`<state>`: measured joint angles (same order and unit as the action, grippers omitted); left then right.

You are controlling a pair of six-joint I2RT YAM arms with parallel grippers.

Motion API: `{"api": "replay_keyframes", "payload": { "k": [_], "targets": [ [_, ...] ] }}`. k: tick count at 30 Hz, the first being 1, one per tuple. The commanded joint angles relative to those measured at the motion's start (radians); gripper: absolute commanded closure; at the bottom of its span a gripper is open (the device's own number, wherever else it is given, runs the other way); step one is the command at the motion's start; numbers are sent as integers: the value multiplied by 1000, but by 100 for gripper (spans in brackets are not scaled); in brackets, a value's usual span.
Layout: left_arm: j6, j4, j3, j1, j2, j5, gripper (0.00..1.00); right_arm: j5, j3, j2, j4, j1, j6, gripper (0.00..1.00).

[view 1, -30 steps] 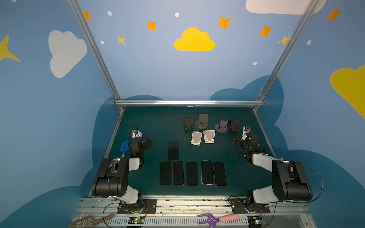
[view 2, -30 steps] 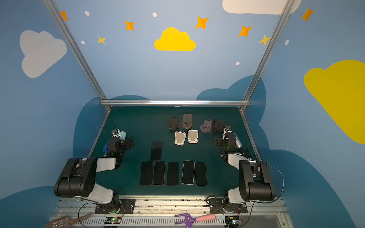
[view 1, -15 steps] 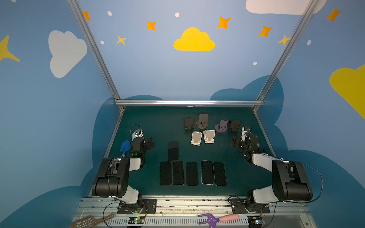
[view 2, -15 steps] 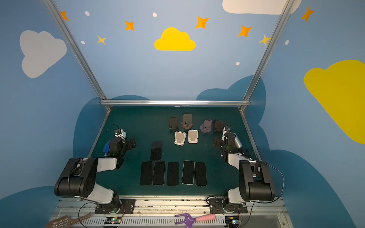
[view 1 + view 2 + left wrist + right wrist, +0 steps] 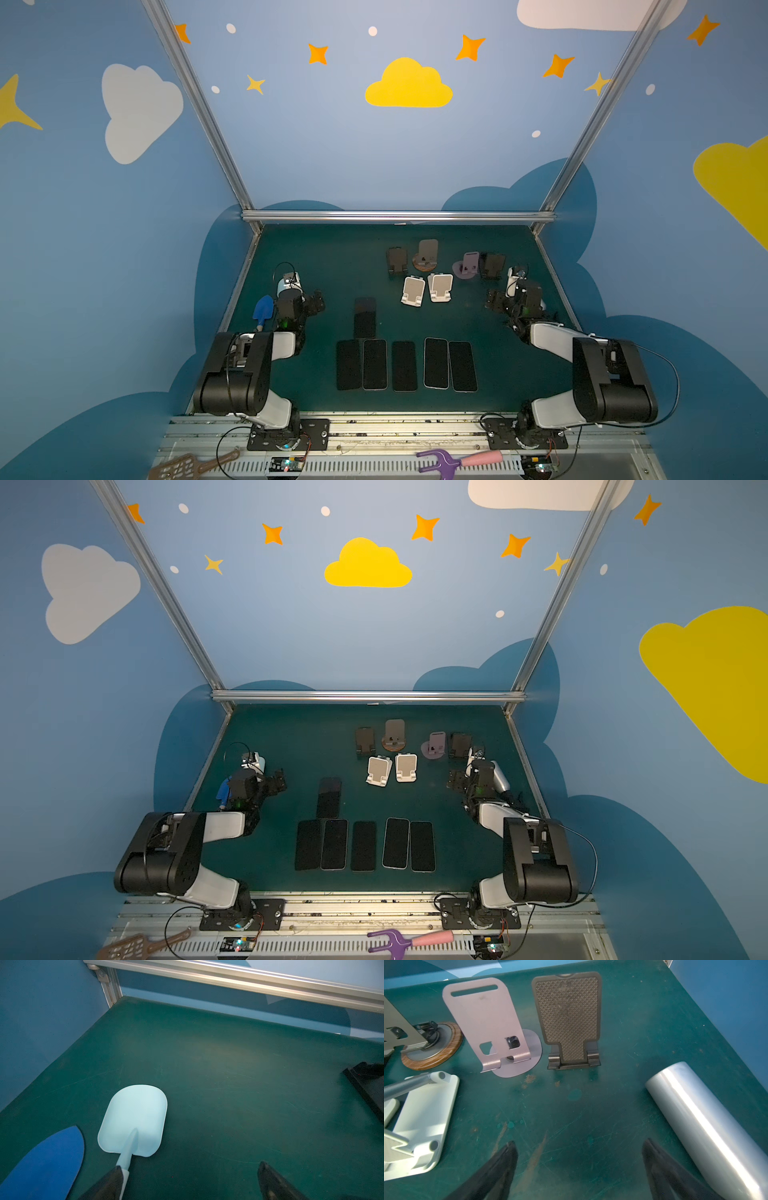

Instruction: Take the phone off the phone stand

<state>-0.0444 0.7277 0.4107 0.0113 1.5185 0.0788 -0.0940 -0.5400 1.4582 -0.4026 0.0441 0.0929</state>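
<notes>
well, r claw (image 5: 579,1142) near mat edge (image 5: 695,1007)

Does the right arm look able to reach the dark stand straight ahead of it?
Probably yes: the right gripper is open, and only bare mat lies between it and the dark stand; the silver cylinder lies clear of that path.

The green counter (image 5: 332,257) holds five phones (image 5: 404,365) in a row at lower centre, a sixth phone (image 5: 365,318) just above, stands (image 5: 413,291) farther up, a blue shovel (image 5: 263,309) at left.

Open mat (image 5: 581,1109) ahead of right pincer (image 5: 579,1142), silver cylinder (image 5: 708,1126) beside, black stand (image 5: 566,1016) beyond
</notes>
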Motion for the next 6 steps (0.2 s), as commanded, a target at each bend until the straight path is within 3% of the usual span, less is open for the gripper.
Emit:
{"api": "replay_keyframes", "payload": {
  "k": [1, 6],
  "targets": [
    [8, -9, 19, 4, -3, -8, 0, -10, -16, -4, 11, 5, 2, 6],
    [8, -10, 18, 3, -3, -8, 0, -10, -12, -6, 6, 5, 2, 6]
  ]
}}
